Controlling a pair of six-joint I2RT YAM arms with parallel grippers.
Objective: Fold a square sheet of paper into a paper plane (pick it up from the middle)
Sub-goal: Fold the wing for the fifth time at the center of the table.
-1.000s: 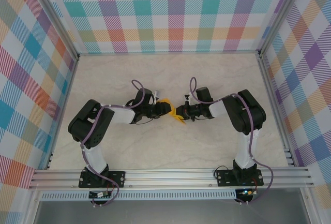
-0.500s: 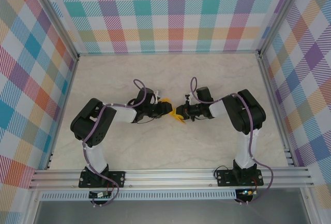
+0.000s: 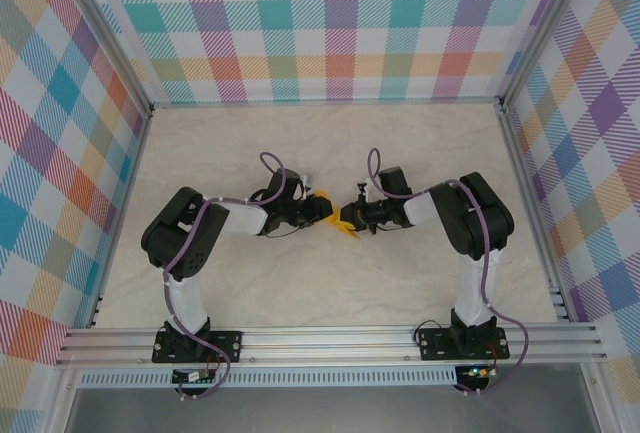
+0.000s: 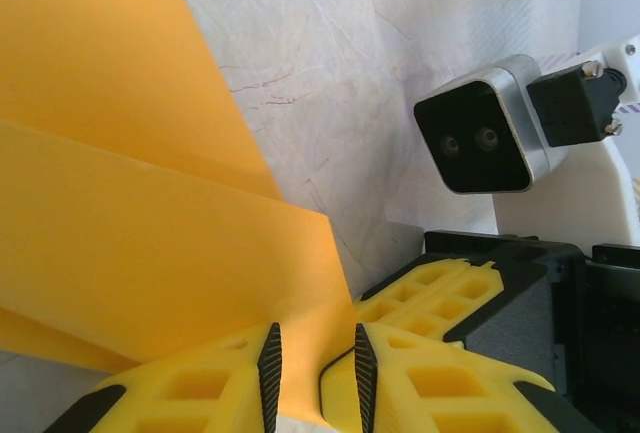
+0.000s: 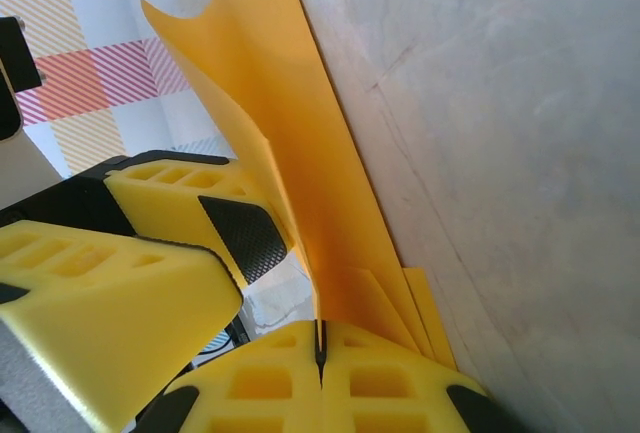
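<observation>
Orange-yellow, the folded sheet of paper hangs just above the marbled table, between the two facing grippers. The right gripper is clamped tight on its lower layered edge, and the paper rises ahead of its fingers. The left gripper has its jaws slightly parted, with a flap just beyond the fingertips.
</observation>
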